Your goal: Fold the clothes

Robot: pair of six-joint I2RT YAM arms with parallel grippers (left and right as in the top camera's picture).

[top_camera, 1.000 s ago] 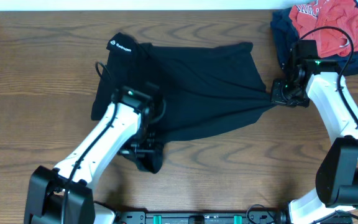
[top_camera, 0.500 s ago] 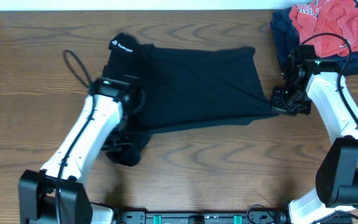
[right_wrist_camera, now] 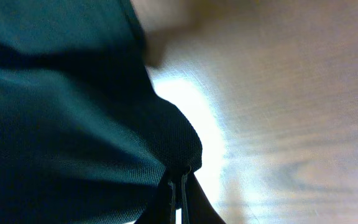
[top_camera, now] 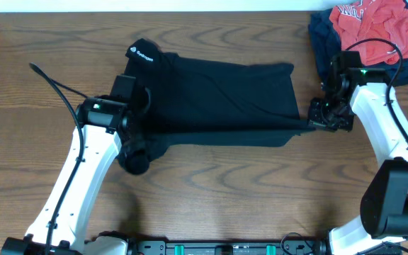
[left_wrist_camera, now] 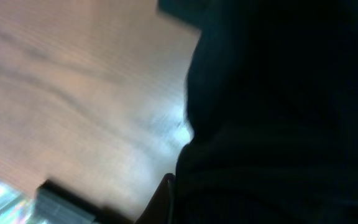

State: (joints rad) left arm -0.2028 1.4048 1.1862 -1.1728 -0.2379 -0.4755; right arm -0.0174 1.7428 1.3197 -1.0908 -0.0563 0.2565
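The clothes (top_camera: 218, 95), a black thin garment with a small white logo (top_camera: 142, 52) at its top left corner, lie spread across the middle of the table. The front edge is pulled taut between both grippers. My left gripper (top_camera: 136, 150) is shut on the bunched lower left corner. In the left wrist view black fabric (left_wrist_camera: 284, 112) fills the right side and hides most of the fingers (left_wrist_camera: 165, 194). My right gripper (top_camera: 316, 122) is shut on the lower right corner. Its thin fingertips (right_wrist_camera: 180, 182) pinch a fold of the cloth (right_wrist_camera: 61, 124) well above the wood.
A red garment with white lettering (top_camera: 370, 25) lies on a dark navy garment (top_camera: 323, 39) at the back right corner, just behind the right arm. A black cable (top_camera: 59, 88) loops out to the left of the left arm.
The left arm has swung left and back with the corner in its grip, drawing the front edge out straight. The right gripper has hardly moved.
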